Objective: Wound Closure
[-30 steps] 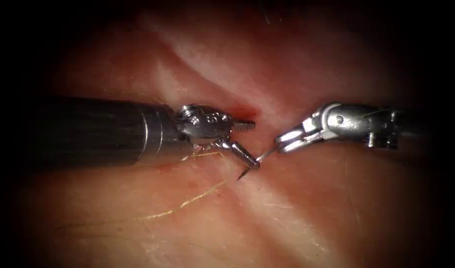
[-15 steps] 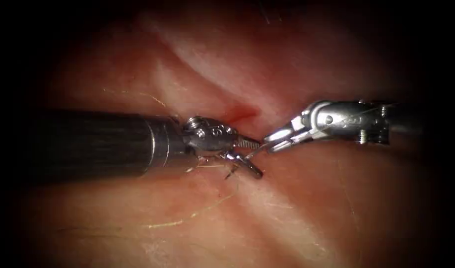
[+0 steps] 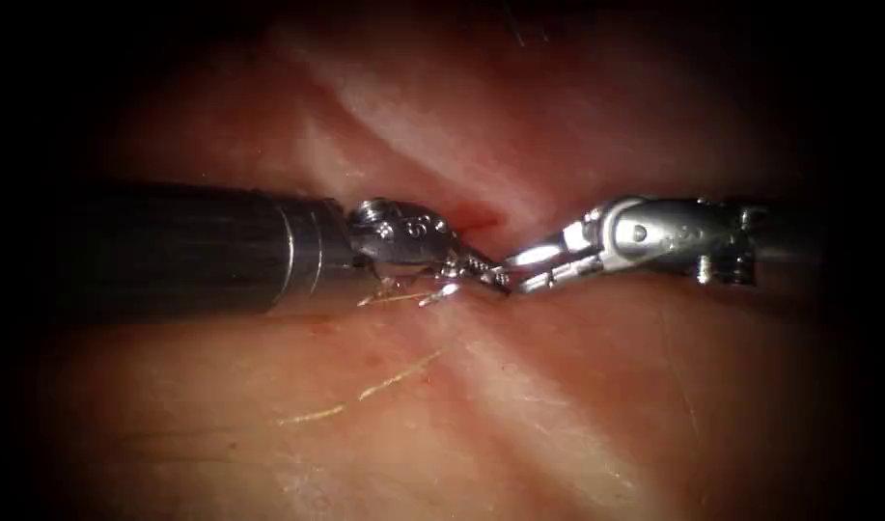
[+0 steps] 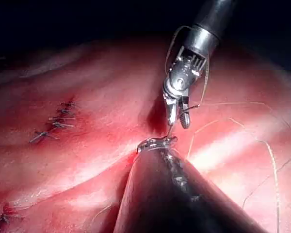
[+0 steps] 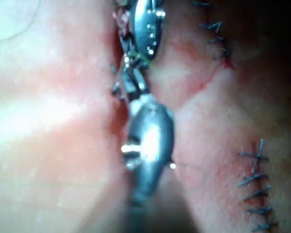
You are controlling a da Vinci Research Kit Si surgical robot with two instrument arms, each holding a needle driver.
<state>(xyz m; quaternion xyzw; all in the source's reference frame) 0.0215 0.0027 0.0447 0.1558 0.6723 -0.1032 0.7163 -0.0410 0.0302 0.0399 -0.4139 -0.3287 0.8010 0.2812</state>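
Centrally, the left tool (image 3: 471, 273) and right tool (image 3: 527, 270) meet tip to tip over the cut (image 3: 481, 217) in the tissue (image 3: 577, 405); the left jaws pinch the needle (image 3: 440, 295) near its mid-curve, clear of the tissue; the right jaws stand slightly parted, the needle still between them; thread (image 3: 365, 396) trails toward 7 o'clock.

Left tool (image 3: 476, 275) entering horizontally, jaws nearly closed, tips meeting those of right tool (image 3: 519, 270); right tool's jaws parted, wrist angled slightly down toward centre.
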